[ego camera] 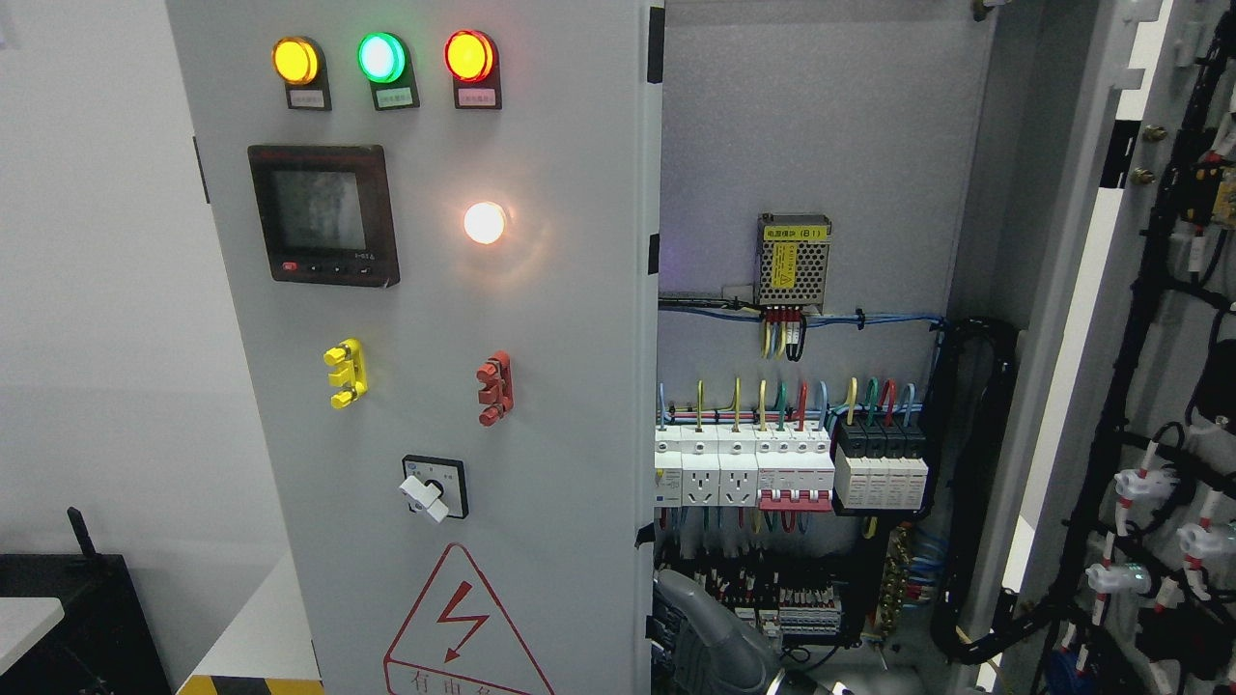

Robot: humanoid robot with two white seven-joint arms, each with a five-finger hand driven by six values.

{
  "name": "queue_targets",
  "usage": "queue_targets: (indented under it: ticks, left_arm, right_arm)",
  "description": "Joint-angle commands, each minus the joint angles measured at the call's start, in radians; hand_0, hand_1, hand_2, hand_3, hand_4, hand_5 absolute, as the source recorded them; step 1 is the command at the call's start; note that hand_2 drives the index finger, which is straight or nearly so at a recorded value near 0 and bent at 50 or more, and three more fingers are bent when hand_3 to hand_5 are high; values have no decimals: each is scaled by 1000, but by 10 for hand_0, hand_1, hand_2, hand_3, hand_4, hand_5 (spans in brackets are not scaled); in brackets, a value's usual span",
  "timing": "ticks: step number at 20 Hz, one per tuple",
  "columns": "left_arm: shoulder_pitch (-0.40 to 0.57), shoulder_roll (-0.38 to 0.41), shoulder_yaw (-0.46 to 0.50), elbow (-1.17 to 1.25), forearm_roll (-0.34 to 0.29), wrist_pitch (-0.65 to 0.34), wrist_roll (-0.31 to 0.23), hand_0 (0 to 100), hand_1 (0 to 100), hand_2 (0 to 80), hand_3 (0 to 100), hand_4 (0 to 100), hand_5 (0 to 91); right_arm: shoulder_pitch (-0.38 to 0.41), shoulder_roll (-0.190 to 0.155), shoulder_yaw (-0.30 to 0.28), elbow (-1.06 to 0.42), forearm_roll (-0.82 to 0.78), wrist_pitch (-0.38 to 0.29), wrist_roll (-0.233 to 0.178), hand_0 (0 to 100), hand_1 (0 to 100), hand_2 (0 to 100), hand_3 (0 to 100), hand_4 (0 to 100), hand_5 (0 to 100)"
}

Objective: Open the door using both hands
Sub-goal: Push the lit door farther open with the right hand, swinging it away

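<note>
The grey electrical cabinet's left door (541, 319) stands partly open and carries lamps, a meter screen (323, 214) and a rotary switch (433, 490). The right door (1091, 290) is swung wide open to the right, its inner side and black wiring facing me. The opening shows the cabinet interior (850, 145). A grey part of my right arm (719, 642) rises from the bottom edge just right of the middle, low in the opening beside the left door's edge. The hand itself is hidden.
Inside are a power supply (793, 259), a row of breakers and sockets (772, 473) and terminal blocks below. Cable bundles (975, 463) hang along the right side. A black box (68, 618) sits at the lower left beside a white wall.
</note>
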Motion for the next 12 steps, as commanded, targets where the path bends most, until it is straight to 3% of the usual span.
queue_targets:
  ticks: [1,12]
  left_arm:
    - [0,0,0,-25,0,0,0,0,0,0,0,0,0]
    - [0,0,0,-26,0,0,0,0,0,0,0,0,0]
  right_arm:
    - [5,24,41,-16,-15,2,13,383,0,0,0,0,0]
    - [14,20,49,-47,-23,0,69,383,0,0,0,0,0]
